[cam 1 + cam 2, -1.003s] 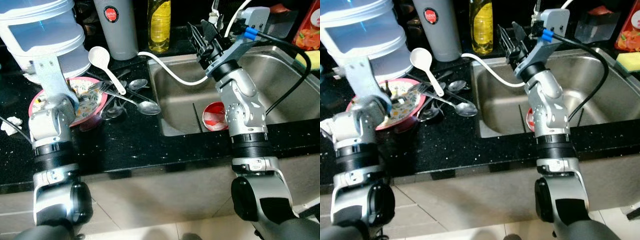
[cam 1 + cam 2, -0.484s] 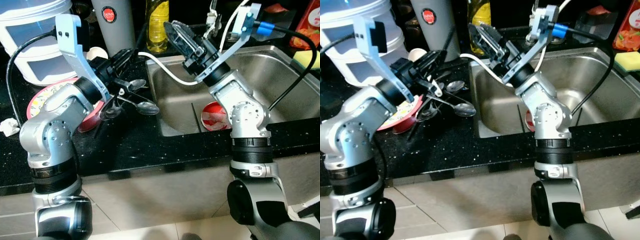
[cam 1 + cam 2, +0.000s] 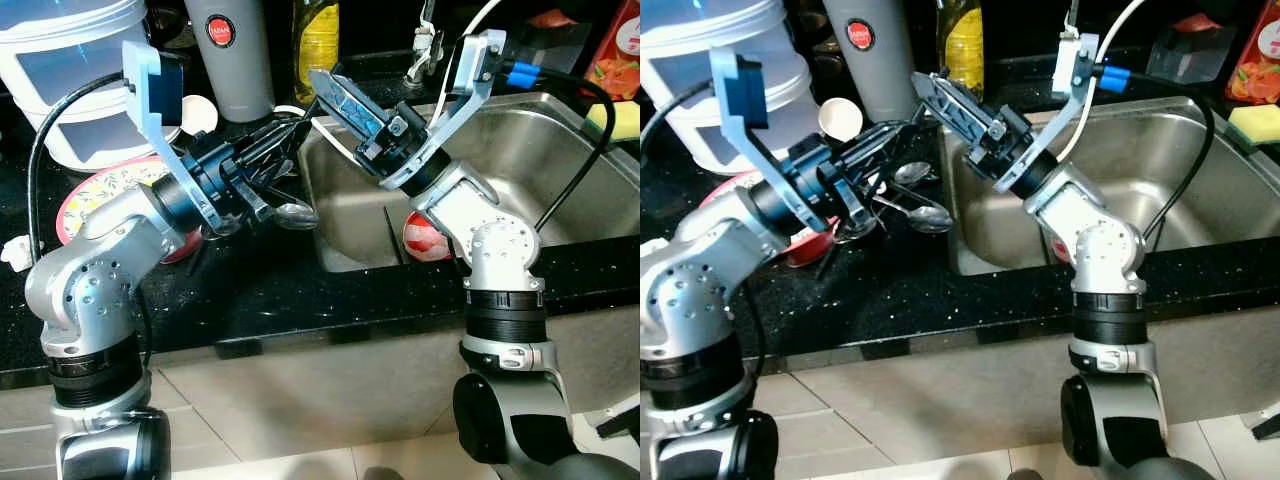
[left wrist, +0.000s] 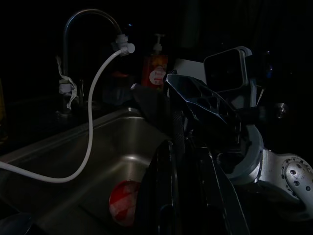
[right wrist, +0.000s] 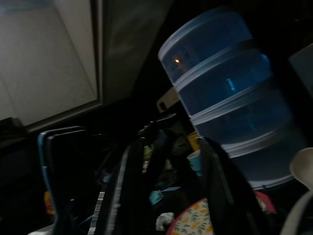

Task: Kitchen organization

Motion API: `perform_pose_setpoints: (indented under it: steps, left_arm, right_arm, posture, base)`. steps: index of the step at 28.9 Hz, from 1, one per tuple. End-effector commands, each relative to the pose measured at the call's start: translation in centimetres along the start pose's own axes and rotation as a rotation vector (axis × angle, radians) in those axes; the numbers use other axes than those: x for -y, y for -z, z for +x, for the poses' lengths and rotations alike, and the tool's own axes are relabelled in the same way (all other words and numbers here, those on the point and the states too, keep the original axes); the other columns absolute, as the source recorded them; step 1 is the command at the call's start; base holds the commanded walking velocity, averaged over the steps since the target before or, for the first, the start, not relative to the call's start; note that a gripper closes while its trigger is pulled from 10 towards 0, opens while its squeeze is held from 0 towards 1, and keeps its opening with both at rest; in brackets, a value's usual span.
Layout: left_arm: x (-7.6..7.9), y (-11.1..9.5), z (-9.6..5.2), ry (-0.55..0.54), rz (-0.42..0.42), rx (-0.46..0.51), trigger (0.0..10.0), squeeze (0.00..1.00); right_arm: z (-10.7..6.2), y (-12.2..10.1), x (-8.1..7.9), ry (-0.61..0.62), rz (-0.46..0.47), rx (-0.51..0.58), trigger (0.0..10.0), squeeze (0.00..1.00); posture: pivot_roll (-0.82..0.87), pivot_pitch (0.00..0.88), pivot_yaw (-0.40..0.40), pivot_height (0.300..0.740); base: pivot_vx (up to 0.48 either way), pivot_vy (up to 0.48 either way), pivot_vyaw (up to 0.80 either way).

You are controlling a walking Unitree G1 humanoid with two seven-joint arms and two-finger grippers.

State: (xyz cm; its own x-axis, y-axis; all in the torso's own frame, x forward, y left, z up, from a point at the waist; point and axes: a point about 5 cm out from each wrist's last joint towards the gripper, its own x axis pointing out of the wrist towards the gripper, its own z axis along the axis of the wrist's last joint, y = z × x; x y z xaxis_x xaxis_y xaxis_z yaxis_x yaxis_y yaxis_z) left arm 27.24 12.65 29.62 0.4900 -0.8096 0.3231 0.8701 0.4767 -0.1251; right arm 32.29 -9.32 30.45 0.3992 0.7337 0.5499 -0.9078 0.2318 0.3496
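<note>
Sink (image 3: 560,150): steel basin set into the black surface (image 3: 270,290); red bowl (image 3: 425,235) lying at its bottom, partly behind the right arm.
Stacked container (image 3: 60,70): tall and pale blue at the back left; risks toppling if the left arm swings wide.
Plate (image 3: 95,190): floral, red-rimmed, just behind the left forearm; could be shoved off its spot by that elbow.
Right gripper (image 3: 940,95): raised above the sink's left edge, jaws spread, pinching nothing; pointed toward the left gripper, so a collision looks possible.
Left gripper (image 3: 275,150): high over the cutlery, jaws slightly apart, apparently empty.
Spoons (image 3: 290,212): loose heap beside the sink rim; likely to scatter or slide into the basin if nudged.
</note>
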Motion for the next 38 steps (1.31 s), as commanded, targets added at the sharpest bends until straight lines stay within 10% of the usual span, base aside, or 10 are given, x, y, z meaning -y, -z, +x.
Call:
perform_pose_setpoints:
  steps: [1, 15, 16, 17, 18, 20, 21, 29, 37, 38]
  left_arm:
    - [0.5, -0.1, -0.2, 0.036, 0.015, -0.021, 10.0, 0.0]
    - [0.0, -0.1, 0.3, -0.038, 0.097, -0.021, 10.0, 0.0]
    - [-0.3, -0.2, 0.3, -0.054, 0.089, -0.015, 10.0, 1.0]
    - [-0.5, -0.4, 0.4, -0.074, 0.083, -0.004, 10.0, 1.0]
    - [-0.7, -0.5, 0.4, -0.087, 0.079, 0.003, 10.0, 1.0]
    - [-1.0, -0.8, 0.3, -0.109, 0.054, 0.021, 10.0, 1.0]
    - [-1.6, -1.4, 0.0, -0.149, 0.027, 0.057, 10.0, 0.0]
    - [-1.9, -2.6, -1.2, -0.162, 0.019, 0.144, 10.0, 0.0]
    - [-2.6, -1.3, -1.2, -0.277, 0.019, 0.081, 10.0, 0.0]
    - [-3.4, -0.9, -1.2, -0.355, 0.029, 0.06, 10.0, 0.0]
  right_arm:
    - [0.1, 0.0, -0.3, -0.004, 0.005, -0.008, 0.0, 0.0]
    - [-0.3, -0.2, -0.6, -0.019, 0.031, 0.006, 0.0, 0.0]
    - [-0.2, -0.2, -0.5, -0.016, 0.029, 0.002, 0.0, 0.0]
    - [-0.2, -0.2, -0.5, -0.009, 0.028, -0.001, 0.0, 0.0]
    - [-0.2, -0.2, -0.4, -0.004, 0.028, -0.003, 3.5, 0.0]
    - [-0.2, -0.2, -0.3, 0.008, 0.022, -0.005, 4.4, 0.0]
    - [-0.3, -0.3, 0.3, 0.049, 0.007, -0.004, 10.0, 0.0]
    - [-1.4, -1.5, 5.4, 0.466, -0.241, -0.008, 10.0, 0.0]
    - [-5.4, 0.3, 11.2, 1.007, -0.563, -0.276, 10.0, 0.0]
    - [-6.2, 1.1, 11.7, 1.056, -0.592, -0.337, 10.0, 0.62]
  posture:
    - [0.01, 0.028, 0.068, 0.74]
    - [0.01, 0.027, 0.069, 0.74]
    - [0.01, 0.027, 0.069, 0.74]
    - [0.01, 0.026, 0.069, 0.74]
    - [0.01, 0.026, 0.069, 0.74]
    - [0.01, 0.026, 0.069, 0.74]
    - [0.01, 0.026, 0.068, 0.74]
    - [0.01, 0.024, 0.062, 0.74]
    - [0.03, 0.019, 0.046, 0.74]
    - [0.04, 0.019, 0.041, 0.74]
  base:
    - [0.0, 0.0, 0.0]
    - [0.0, 0.0, 0.0]
    - [0.0, 0.0, 0.0]
    - [0.0, 0.0, 0.0]
    - [0.0, 0.0, 0.0]
    - [0.0, 0.0, 0.0]
    - [0.0, 0.0, 0.0]
    - [0.0, 0.0, 0.0]
    - [0.0, 0.0, 0.0]
    - [0.0, 0.0, 0.0]
